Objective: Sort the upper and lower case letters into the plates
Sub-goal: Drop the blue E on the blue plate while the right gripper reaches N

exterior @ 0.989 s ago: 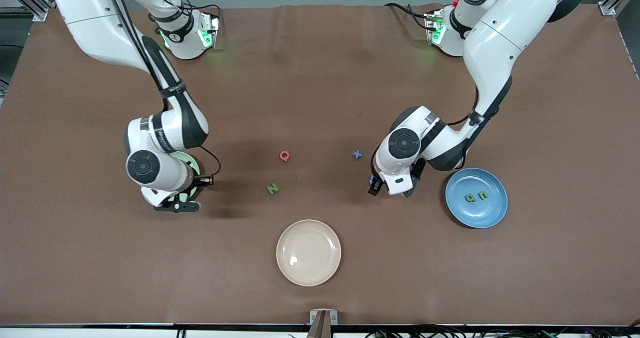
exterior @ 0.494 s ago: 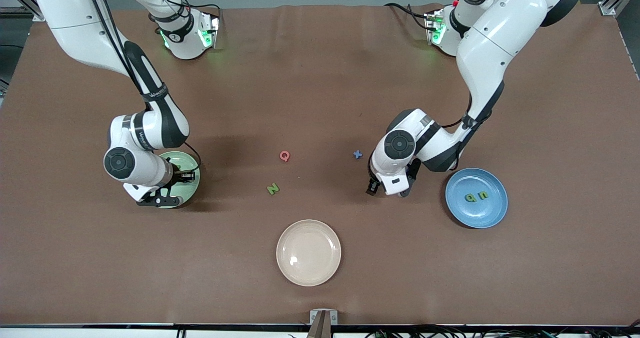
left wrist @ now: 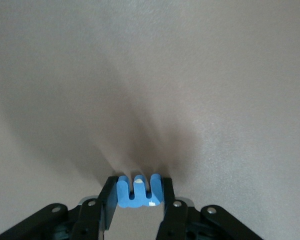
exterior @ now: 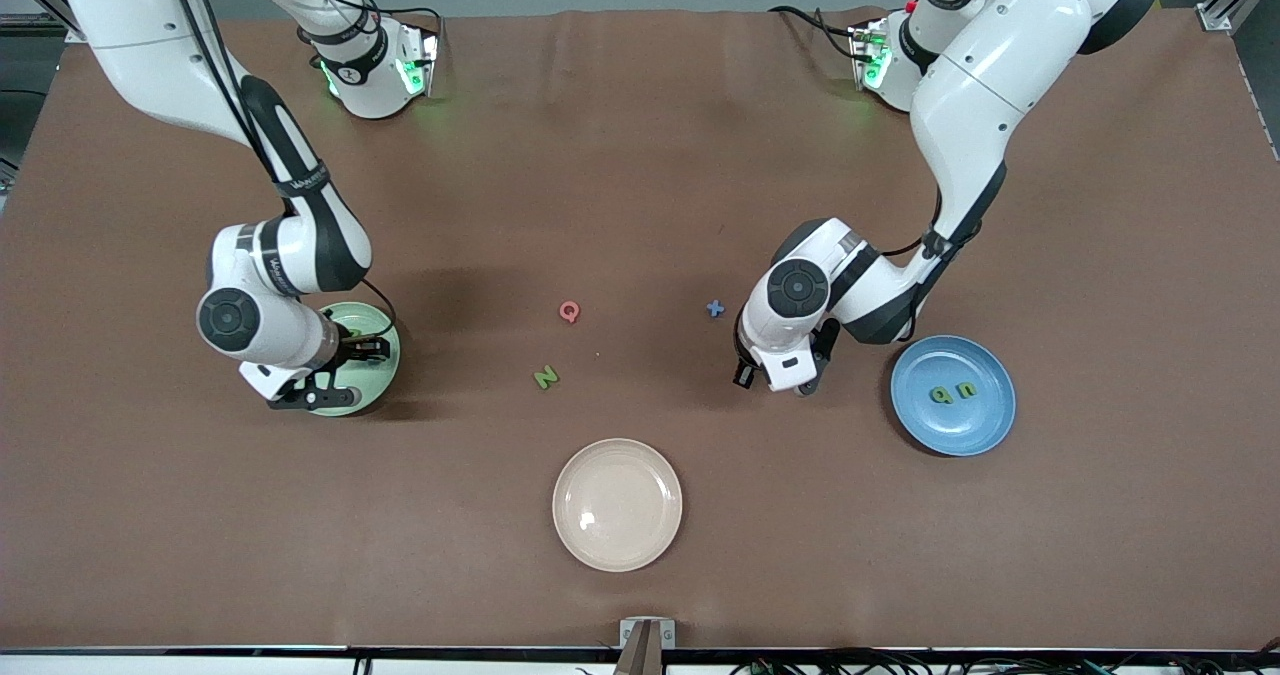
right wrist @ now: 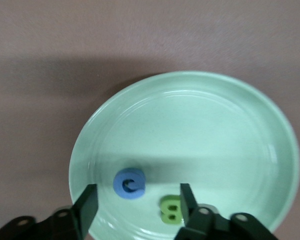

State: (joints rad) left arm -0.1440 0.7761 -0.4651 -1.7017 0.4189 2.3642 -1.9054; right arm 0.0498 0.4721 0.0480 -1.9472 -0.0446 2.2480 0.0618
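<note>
Two letters, a blue one (right wrist: 129, 183) and a green one (right wrist: 170, 209), lie in the mint plate (right wrist: 230, 130) at the right arm's end of the worktop (exterior: 640, 155), under the right pincer (right wrist: 135, 202), spread wide and empty. The blue plate (exterior: 985, 425) at the left arm's end holds two green letters (exterior: 954, 392). Beside it, the left pincer (left wrist: 138, 200) clamps a blue letter (left wrist: 138, 191) down at the worktop. That thin grip may slip on lifting. A red Q (exterior: 569, 311), green N (exterior: 545, 377) and a blue letter like a cross (exterior: 715, 308) wait between the plates.

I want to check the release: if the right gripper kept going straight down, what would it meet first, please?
Probably the mint green plate: the right gripper hangs open over it, the blue letter and green letter lying between its fingers.
</note>
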